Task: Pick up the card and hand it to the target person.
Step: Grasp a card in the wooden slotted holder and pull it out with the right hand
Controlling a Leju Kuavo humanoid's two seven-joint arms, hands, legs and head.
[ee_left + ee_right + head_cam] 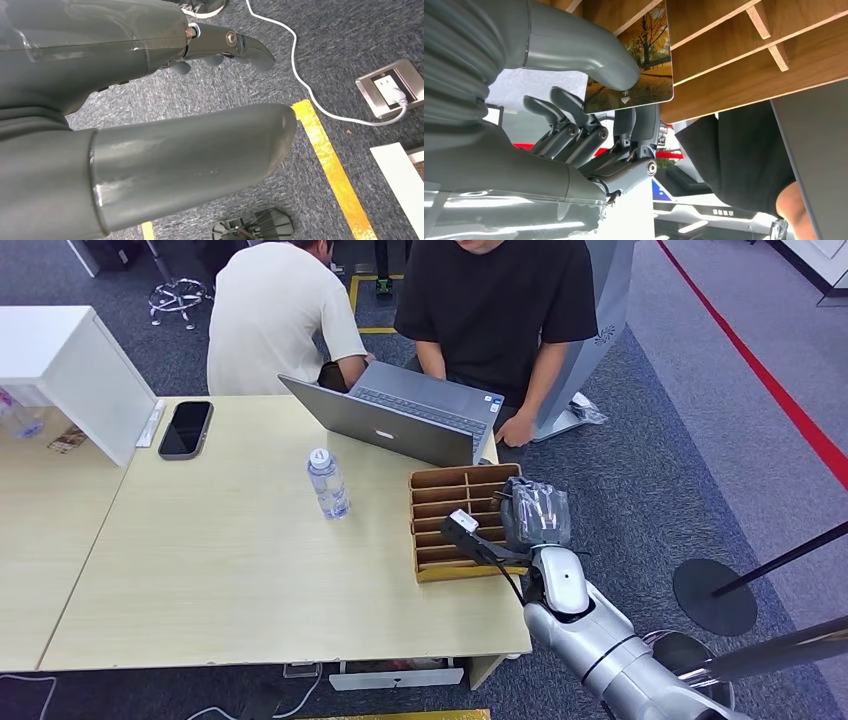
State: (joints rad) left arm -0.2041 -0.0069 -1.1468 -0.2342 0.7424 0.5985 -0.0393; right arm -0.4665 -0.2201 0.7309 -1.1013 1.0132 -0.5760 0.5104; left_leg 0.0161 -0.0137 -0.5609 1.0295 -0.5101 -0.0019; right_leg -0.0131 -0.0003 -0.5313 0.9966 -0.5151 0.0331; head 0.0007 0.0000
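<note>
A card (644,60) printed with autumn trees stands partly inside a slot of the wooden card organizer (744,55). My right hand (589,115) pinches the card's free end, thumb on its printed face and fingers (644,125) behind it. In the head view the right hand (535,515) reaches over the organizer (445,572) at the table's right edge. A person in a black shirt (495,300) stands behind the table, close to the organizer. My left hand (150,150) hangs over the carpet with its fingers (235,45) apart and nothing in it.
An open laptop (400,420) sits just behind the organizer. A water bottle (327,483) stands mid-table, with a phone (186,428) and a white box (70,360) at the left. A second person in a cream shirt (270,320) sits behind. A black stand base (713,595) lies on the floor to the right.
</note>
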